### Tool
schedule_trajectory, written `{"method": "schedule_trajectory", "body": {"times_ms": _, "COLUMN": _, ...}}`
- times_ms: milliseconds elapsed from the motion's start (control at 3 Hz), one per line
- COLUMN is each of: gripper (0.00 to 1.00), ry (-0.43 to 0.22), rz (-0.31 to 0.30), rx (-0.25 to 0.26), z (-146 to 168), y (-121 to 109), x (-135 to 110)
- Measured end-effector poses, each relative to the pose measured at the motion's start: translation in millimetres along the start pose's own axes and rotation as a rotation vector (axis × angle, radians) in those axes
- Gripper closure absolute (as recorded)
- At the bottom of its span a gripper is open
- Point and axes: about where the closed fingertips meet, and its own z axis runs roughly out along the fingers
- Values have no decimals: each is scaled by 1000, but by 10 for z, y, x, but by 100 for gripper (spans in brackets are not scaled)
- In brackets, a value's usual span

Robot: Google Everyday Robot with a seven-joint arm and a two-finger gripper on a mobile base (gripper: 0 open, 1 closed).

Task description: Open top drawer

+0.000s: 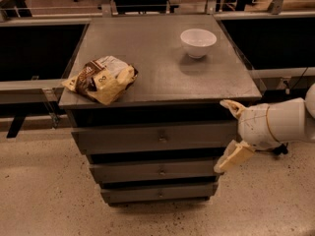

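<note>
Top drawer (123, 137): shut; front immediately left of pincer (220, 135).
Pincer: spread wide, holding nothing, at drawer's right end.
Knob (162, 136): well left of pincer.
Tabletop (162, 77): above pincer; bowl (198, 42) and snack bag (101, 78) up-left.

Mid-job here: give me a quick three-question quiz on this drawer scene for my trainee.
1. True or false: the claw is clamped on the knob of the top drawer.
2. The claw's fingers are: A) open, B) shut on a bag, C) hidden.
3. Name the white thing on the cabinet top, right of the snack bag.
Key: 1 false, it hangs at the cabinet's right front corner; 2 A; 3 the bowl.
</note>
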Motion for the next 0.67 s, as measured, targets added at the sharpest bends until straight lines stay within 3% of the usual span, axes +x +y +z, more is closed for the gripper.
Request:
{"method": "schedule_trajectory", "body": {"times_ms": 333, "gripper": 0, "ry": -50, "rz": -141, "rx": -64, "z": 345, "y": -103, "x": 26}}
{"method": "schedule_trajectory", "body": {"times_ms": 667, "gripper": 0, "ry": -57, "rz": -155, "rx": -68, "z": 383, "y": -91, "x": 50}}
